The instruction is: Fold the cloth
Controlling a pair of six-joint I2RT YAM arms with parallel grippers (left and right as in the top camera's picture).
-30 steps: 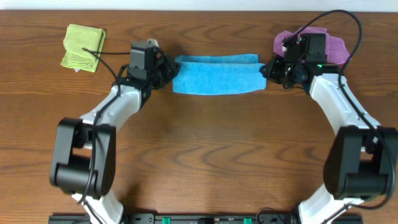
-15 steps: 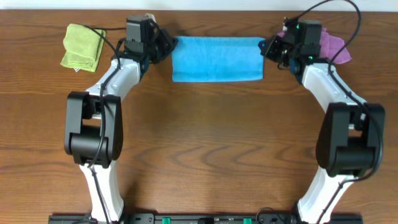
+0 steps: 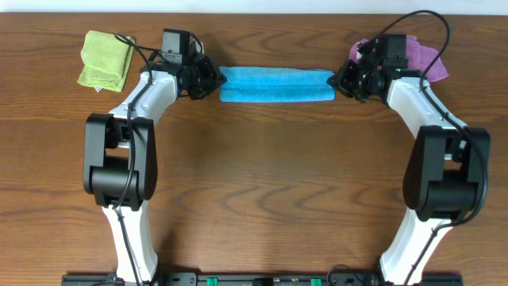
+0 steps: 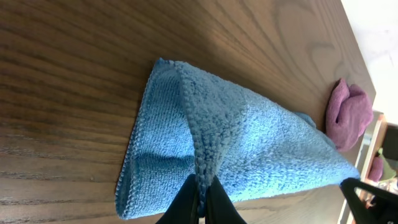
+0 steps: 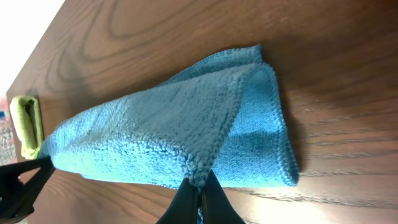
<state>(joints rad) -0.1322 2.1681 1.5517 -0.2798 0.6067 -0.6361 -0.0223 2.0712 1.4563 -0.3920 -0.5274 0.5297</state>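
The blue cloth point(image 3: 275, 83) lies as a long narrow band between the two grippers near the table's far edge, doubled over on itself. My left gripper point(image 3: 213, 79) is shut on its left end; the left wrist view shows the fingers point(image 4: 202, 202) pinching a raised fold of the blue cloth point(image 4: 249, 143). My right gripper point(image 3: 339, 80) is shut on its right end; the right wrist view shows the fingers point(image 5: 200, 199) pinching a fold of the blue cloth point(image 5: 168, 134).
A folded green cloth point(image 3: 106, 59) lies at the far left, also seen in the right wrist view point(image 5: 26, 127). A purple cloth point(image 3: 419, 57) lies at the far right behind the right gripper, also seen in the left wrist view point(image 4: 348, 112). The table's far edge is close.
Both grippers carried the cloth's edge toward the far edge, spreading it into a wide rectangle, then brought it back so it is now a narrow doubled band.
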